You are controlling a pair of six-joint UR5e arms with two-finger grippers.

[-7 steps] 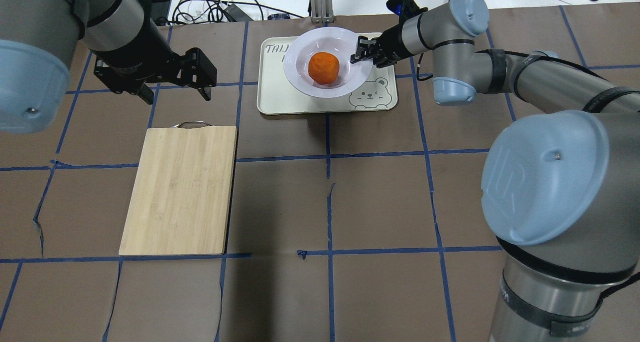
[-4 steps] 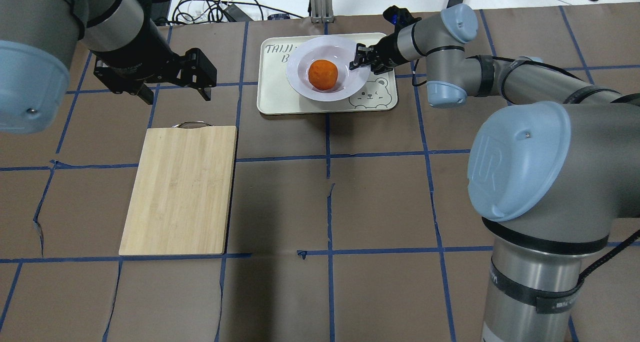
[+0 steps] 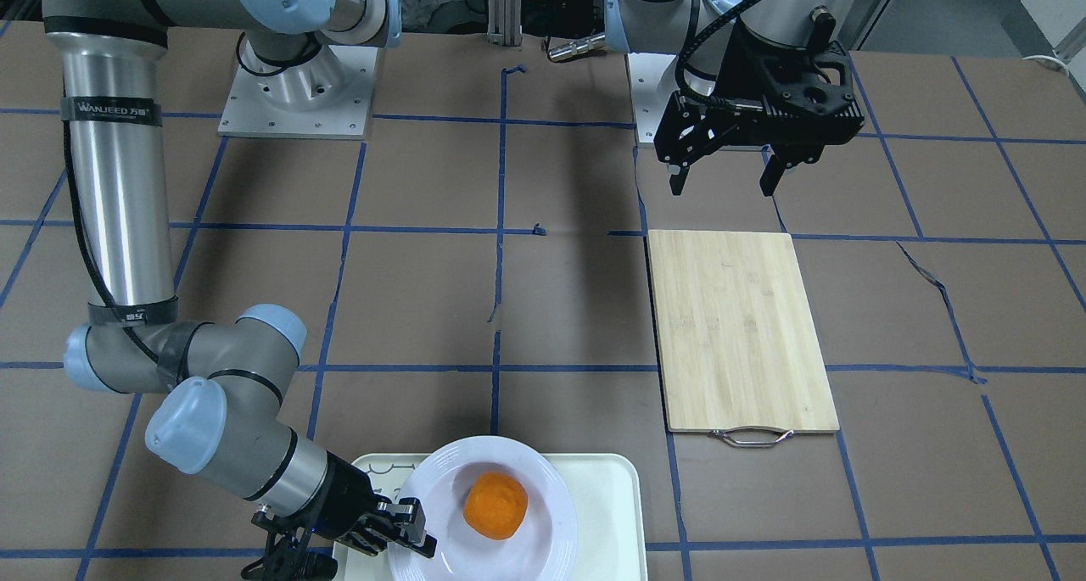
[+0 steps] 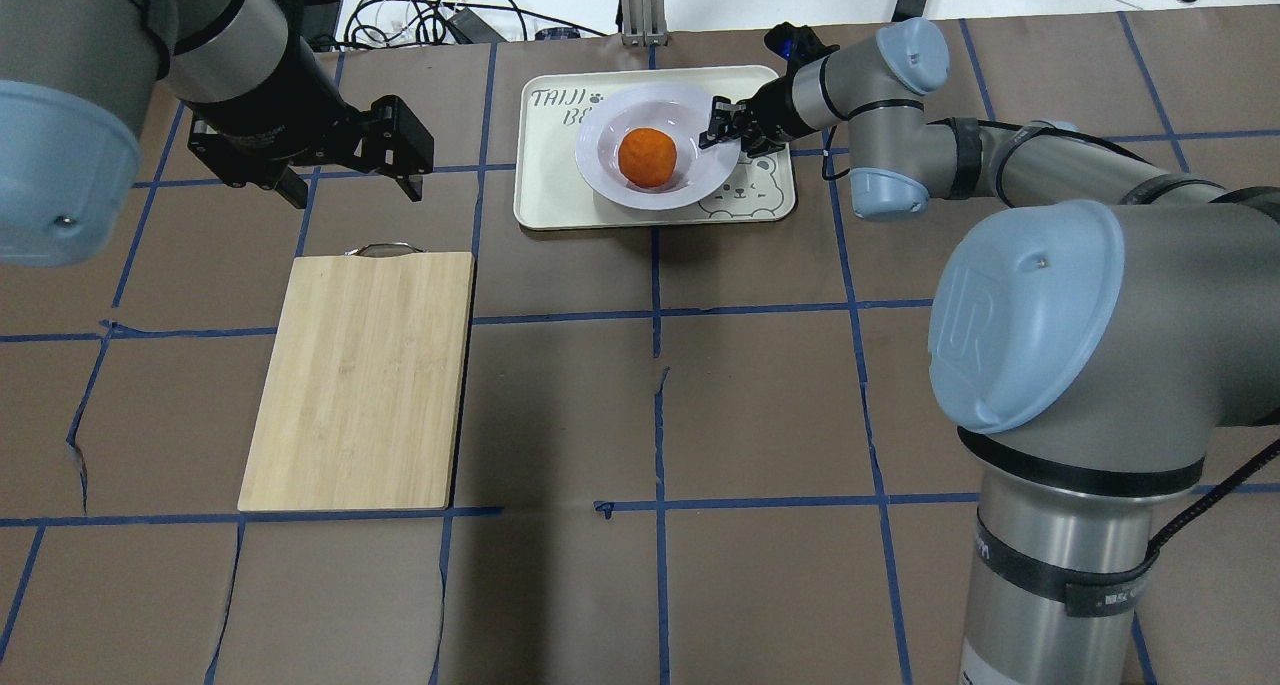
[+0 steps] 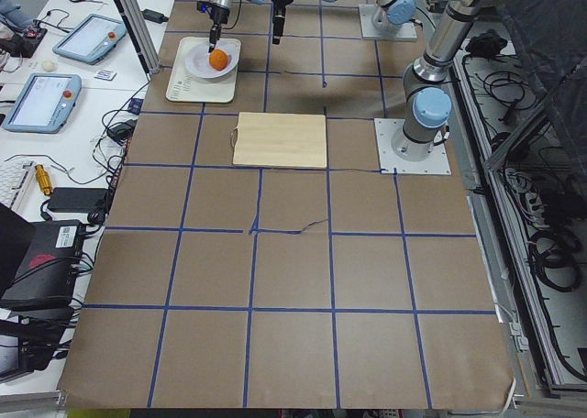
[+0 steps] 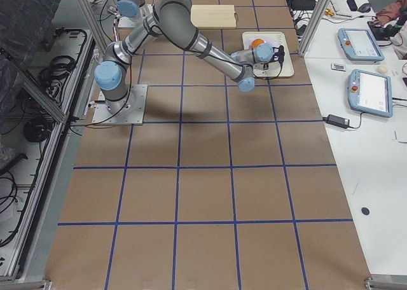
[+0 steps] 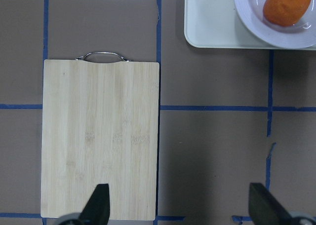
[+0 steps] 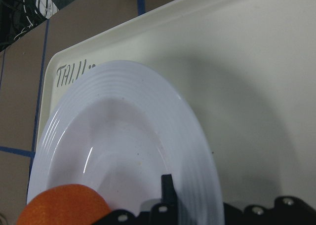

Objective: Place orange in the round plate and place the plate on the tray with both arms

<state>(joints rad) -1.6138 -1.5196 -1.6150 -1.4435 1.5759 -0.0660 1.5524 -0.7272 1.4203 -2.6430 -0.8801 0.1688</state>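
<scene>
The orange (image 4: 645, 157) lies in the sunken centre of the white round plate (image 4: 600, 125). The plate is over the cream tray (image 4: 545, 190), low on it; I cannot tell if it touches. My right gripper (image 4: 722, 125) is shut on the plate's rim on the side nearest the bear drawing; in the right wrist view one finger (image 8: 168, 190) lies on the rim (image 8: 148, 101) beside the orange (image 8: 64, 205). My left gripper (image 4: 355, 190) hangs open and empty above the table, left of the tray. The front view shows the right gripper (image 3: 416, 530), plate (image 3: 543, 479) and orange (image 3: 496, 505).
A bamboo cutting board (image 4: 360, 380) with a metal handle lies on the brown paper, below the left gripper (image 3: 725, 182) and left of the tray. Cables and an aluminium post stand beyond the table's far edge, behind the tray.
The right gripper has lowered the plate with the orange toward the tray and drawn it slightly nearer. The left arm has not moved.
</scene>
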